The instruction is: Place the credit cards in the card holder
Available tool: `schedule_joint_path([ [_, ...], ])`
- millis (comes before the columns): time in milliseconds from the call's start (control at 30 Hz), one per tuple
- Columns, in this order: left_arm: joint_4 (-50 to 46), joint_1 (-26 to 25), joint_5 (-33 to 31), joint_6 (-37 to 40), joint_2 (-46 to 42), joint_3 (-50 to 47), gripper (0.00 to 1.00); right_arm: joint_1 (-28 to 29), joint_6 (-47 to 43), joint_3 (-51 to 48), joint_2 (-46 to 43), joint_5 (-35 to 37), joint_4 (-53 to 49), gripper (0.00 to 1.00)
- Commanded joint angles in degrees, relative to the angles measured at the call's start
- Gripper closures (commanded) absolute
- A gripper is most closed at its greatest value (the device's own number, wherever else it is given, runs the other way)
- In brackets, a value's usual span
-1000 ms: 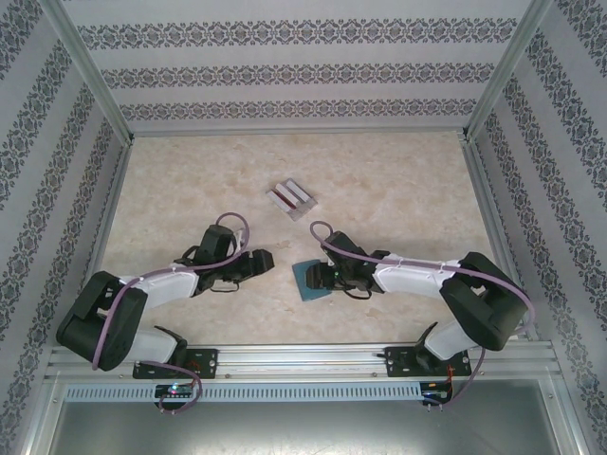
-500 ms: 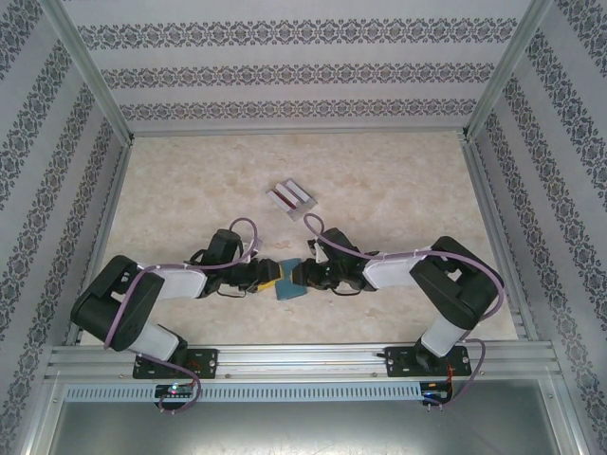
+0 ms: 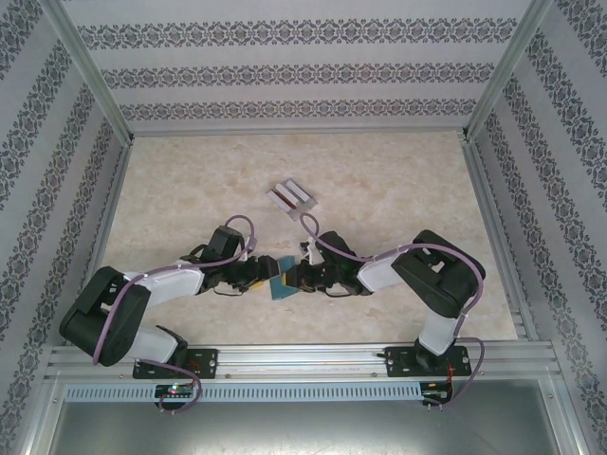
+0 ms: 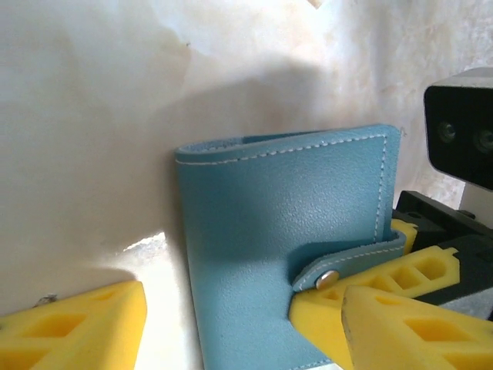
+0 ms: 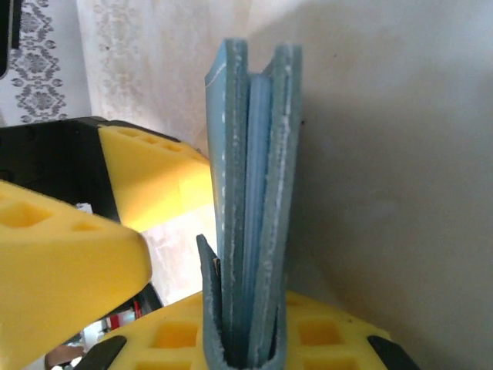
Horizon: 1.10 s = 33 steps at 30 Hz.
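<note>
The card holder (image 3: 282,289) is a closed teal wallet held off flat, between both grippers near the table's front middle. My right gripper (image 5: 245,327) is shut on its open edge by the snap tab (image 4: 330,277); the wallet (image 5: 250,154) shows edge-on, rising from those fingers. One right finger (image 4: 385,274) lies on the wallet's face (image 4: 277,208). My left gripper (image 4: 243,327) is open, both fingers on the same side of the wallet, apart from it. The credit cards (image 3: 290,197), grey with dark red stripes, lie together farther back on the table.
The pale marbled table (image 3: 408,180) is boxed in by patterned walls (image 3: 285,71) and aluminium posts (image 3: 100,90). A metal rail (image 3: 303,358) runs along the near edge at the arm bases. The right wrist's camera housing (image 4: 462,131) sits close to my left gripper.
The right gripper has carried the wallet leftwards toward the middle. The left gripper has barely moved, and its fingers now face the wallet.
</note>
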Motion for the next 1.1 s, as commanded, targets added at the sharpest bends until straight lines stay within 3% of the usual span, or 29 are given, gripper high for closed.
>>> schedule_joint_path([
  [0, -1.0, -0.3, 0.1, -0.8, -2.5, -0.8, 0.32, -1.0, 4.4, -1.8, -0.7, -3.7, 12.2, 0.95],
  [133, 1.9, 2.6, 4.3, -4.7, -8.9, -1.4, 0.39, -1.2, 7.5, -2.6, -3.9, -5.6, 18.3, 1.00],
  [300, 4.8, 6.0, 8.7, -8.7, -16.1, -0.1, 0.35, -1.6, 12.2, -2.7, -6.7, -7.1, 24.0, 1.00],
  [433, 6.1, 6.2, 9.3, -10.4, -17.3, 1.0, 0.39, -1.8, 14.7, -1.8, -7.9, -8.4, 26.9, 1.00],
  [533, 7.6, 6.3, 9.3, -11.2, -16.4, 1.5, 0.52, -2.4, 15.9, -1.6, -8.3, -7.9, 27.0, 1.00],
  [600, 11.6, 6.2, 9.8, -12.6, -15.8, 1.2, 0.82, -2.6, 15.6, -1.3, -7.8, -8.1, 26.6, 1.00],
  [667, 13.2, 6.3, 10.4, -12.9, -15.6, 1.6, 1.00, -2.7, 14.8, -0.9, -6.8, -7.9, 25.9, 0.92],
  [733, 11.8, 6.2, 10.5, -11.6, -15.9, 2.5, 1.00, -3.1, 14.3, -1.0, -6.0, -7.4, 24.8, 0.67],
  [800, 7.3, 6.3, 9.1, -9.0, -16.9, 3.5, 1.00, -4.2, 12.0, -2.6, -6.8, -5.6, 22.0, 0.49],
  [900, -5.5, 6.2, 5.0, -2.5, -17.5, 6.9, 1.00, -5.9, 4.8, -5.8, -10.2, -0.7, 13.9, 0.39],
  [1067, -12.5, 6.0, 1.9, 0.0, -16.8, 8.8, 1.00, -2.4, -8.2, -3.5, -16.9, 9.3, -5.5, 0.40],
])
